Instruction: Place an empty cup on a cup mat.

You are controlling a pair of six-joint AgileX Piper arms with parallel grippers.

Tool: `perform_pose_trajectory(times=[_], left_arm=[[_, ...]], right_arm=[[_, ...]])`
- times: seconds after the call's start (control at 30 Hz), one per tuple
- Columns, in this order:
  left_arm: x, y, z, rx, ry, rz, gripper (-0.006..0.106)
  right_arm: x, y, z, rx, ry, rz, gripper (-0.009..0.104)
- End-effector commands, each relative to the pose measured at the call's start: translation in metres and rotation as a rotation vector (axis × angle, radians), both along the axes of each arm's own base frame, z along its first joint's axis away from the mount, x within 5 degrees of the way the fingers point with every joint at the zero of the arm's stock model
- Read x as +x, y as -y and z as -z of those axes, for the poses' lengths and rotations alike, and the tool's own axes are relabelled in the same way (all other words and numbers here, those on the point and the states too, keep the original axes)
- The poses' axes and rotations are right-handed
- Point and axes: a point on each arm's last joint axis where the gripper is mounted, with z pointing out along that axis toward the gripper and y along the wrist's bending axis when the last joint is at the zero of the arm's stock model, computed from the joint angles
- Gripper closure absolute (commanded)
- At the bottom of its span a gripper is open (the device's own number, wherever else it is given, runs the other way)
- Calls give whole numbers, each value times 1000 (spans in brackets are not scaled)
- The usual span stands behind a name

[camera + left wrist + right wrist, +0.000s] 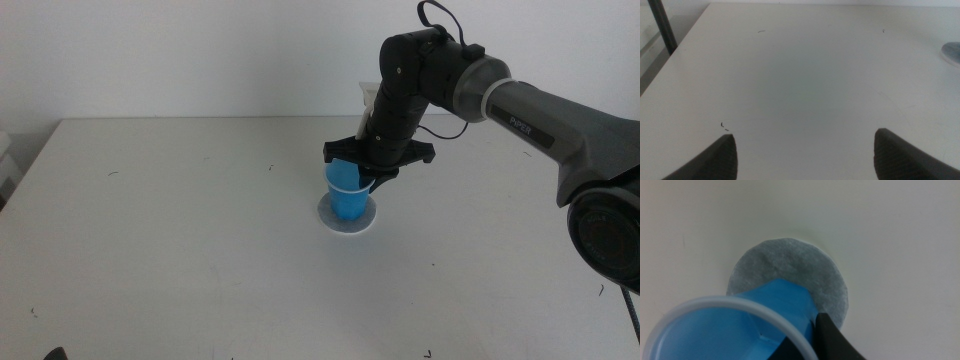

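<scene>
**Setting the cup down square on the mat**

Waiting at the near edge: the left gripper (804, 150), jaws spread wide over bare table (150, 230), holding nothing, with only a sliver of it showing at the bottom left of the middle view.

Working at center frame: the right gripper (372, 172), reaching in from the right side and pinching the cup (347, 192) by its rim, 1 jaw outside the wall and the other apparently inside, so clamped on the cup. Looking, in the middle view, as if the base is touching or nearly touching the cup mat (330, 222); not possible to tell which. In the right wrist view, sitting tilted, with the cup (775, 305) covering the near part of the cup mat (795, 265) and grey showing beyond it.

Doing this step well, by judgement: levelling the cup first, centring the base inside the white edge, lowering until the base is resting flat, then spreading the jaws slowly and lifting straight up, avoiding any sideways drag that could tip a light plastic cup or slide the thin disc.

Moving room: plenty of plain table all round the mat, with the far edge at the wall lying well beyond, a pale object behind the arm, and the left table edge well apart.
</scene>
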Motion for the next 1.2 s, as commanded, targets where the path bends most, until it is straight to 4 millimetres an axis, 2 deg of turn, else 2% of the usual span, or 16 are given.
perform_pose_trajectory(times=[0.0,0.27,0.4,0.57,0.73,0.8,0.9,1.07,1.17], left_arm=[[1,0,-8,-13,84,0,-5],[1,0,-8,-13,84,0,-5],[1,0,-8,-13,84,0,-5],[1,0,-8,-13,84,0,-5],[1,0,-8,-13,84,0,-5],[1,0,-8,-13,84,0,-5],[1,0,-8,-13,84,0,-5],[1,0,-8,-13,84,0,-5],[1,0,-8,-13,84,0,-5]], right_arm=[[-1,0,-44,60,124,-10,96],[1,-1,-35,46,111,-18,95],[1,-1,-33,41,109,-24,89],[2,-1,-33,42,109,-23,69],[2,-1,-33,41,109,-23,38],[1,0,-35,38,109,-24,29],[-3,4,-54,39,147,-25,22],[-20,19,-106,44,233,-40,21],[-37,37,-136,57,288,-29,22]])
